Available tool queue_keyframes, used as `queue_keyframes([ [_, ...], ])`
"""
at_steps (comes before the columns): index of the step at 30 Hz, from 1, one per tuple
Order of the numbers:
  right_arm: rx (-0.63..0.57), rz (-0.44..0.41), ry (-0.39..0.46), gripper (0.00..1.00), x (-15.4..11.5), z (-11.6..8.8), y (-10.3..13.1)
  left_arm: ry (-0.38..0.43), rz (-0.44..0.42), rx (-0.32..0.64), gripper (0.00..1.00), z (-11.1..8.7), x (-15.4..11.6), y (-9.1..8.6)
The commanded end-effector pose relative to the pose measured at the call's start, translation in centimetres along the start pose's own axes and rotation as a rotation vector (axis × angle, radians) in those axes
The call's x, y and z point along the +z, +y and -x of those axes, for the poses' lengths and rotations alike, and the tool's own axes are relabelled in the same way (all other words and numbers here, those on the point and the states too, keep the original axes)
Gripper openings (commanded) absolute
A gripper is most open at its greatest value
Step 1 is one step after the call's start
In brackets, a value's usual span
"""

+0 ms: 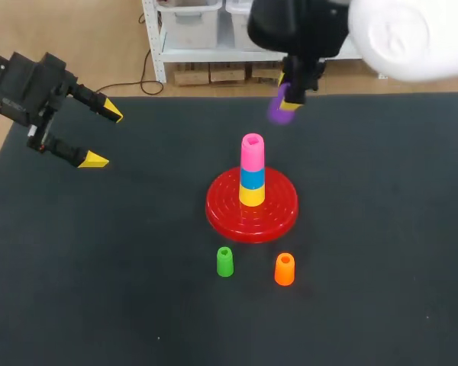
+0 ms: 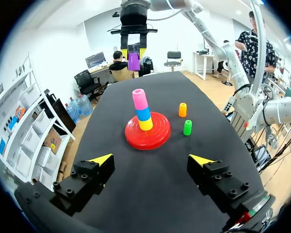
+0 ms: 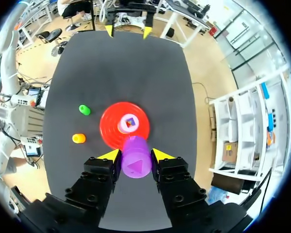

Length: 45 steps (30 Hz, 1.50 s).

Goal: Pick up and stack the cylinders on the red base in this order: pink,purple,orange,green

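The red base lies mid-table with a stack of yellow, blue and pink cylinders on its peg; the pink cylinder is on top. My right gripper hangs high above the table beyond the base, shut on the purple cylinder, which shows between its fingers in the right wrist view. The green cylinder and orange cylinder stand upright on the table in front of the base. My left gripper is open and empty over the table's far left.
The black table is bare apart from these things. In the left wrist view the base lies ahead of the left gripper, with the green and orange cylinders beside it.
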State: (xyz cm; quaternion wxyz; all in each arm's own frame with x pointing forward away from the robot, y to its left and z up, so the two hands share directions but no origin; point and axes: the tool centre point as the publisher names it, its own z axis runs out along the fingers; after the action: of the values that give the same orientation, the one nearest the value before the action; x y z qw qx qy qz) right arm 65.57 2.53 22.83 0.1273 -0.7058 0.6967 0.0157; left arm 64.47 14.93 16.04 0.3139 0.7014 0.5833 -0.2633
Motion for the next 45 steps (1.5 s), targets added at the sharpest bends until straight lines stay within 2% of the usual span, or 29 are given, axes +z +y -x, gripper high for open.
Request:
queue_keyframes([
  [1,-0.006,0.023,0.013,0.00,1.2,0.9,0.0,0.000,0.002,0.001,1.00,-0.1,0.1,0.0],
  [11,-0.008,0.048,0.031,0.00,3.6,2.1,0.0,0.000,0.002,0.001,1.00,-0.1,0.1,0.0],
  [20,-0.005,0.063,0.019,0.00,4.1,2.7,0.5,0.000,0.002,0.001,1.00,-0.1,0.1,0.0],
  [45,-0.031,0.110,0.067,0.00,5.6,3.1,0.4,0.000,0.002,0.001,1.00,-0.1,0.1,0.0],
])
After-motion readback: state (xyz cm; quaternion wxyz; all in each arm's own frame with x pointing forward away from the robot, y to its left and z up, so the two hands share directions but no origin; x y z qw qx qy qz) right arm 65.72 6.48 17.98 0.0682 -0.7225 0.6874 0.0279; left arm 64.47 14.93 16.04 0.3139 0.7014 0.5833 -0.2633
